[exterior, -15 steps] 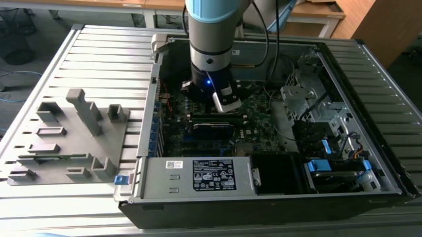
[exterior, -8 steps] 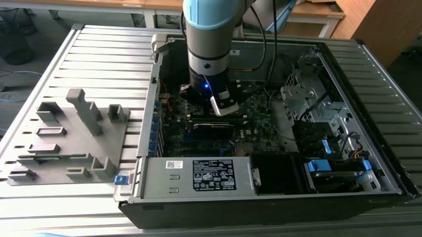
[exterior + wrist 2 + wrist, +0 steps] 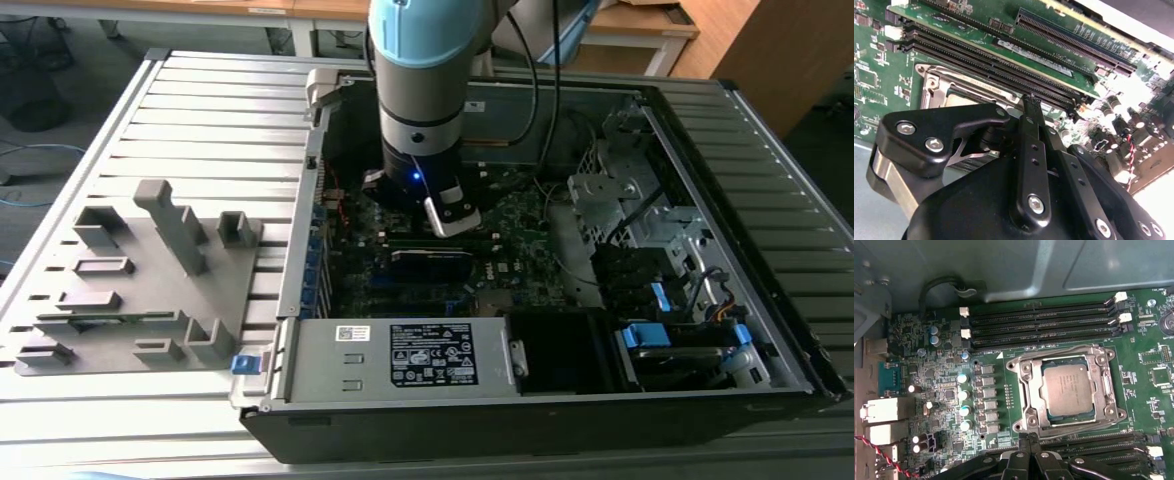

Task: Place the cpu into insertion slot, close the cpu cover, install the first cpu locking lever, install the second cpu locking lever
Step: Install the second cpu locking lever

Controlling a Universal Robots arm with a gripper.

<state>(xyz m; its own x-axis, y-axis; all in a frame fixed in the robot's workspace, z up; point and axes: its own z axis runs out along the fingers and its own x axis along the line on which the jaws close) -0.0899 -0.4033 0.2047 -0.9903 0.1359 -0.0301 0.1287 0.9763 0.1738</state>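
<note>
First wrist view shows the small flat square cpu with dull silver-grey metal top (image 3: 1067,388) already seated in the dark square insertion slot w/ thin silver rim (image 3: 1066,390), roughly mid-board on the green motherboard (image 3: 944,390), between two banks of long black memory slots (image 3: 1044,325). Thin silver square-frame cpu cover (image 3: 1030,390) looks to lie flat around the chip, window over it, so placing and prob. closing the cover appear done; whether either locking lever is latched can't be told from these pics, so judge those as still open items. Black gripper (image 3: 1027,439) sits just beside the socket edge nearest the lower memory bank, fingertips pressed together, pinching nothing visible. In the second wrist view the gripper (image 3: 1030,100) tips meet right at the socket frame's edge next to the memory slots; contact w/ the frame can't be confirmed. Cpu (image 3: 961,100) lies just beyond the tips, apart from them, not held. Exterior view: gripper (image 3: 447,222) is down inside the open black computer case (image 3: 534,420), over the board's middle.
</note>
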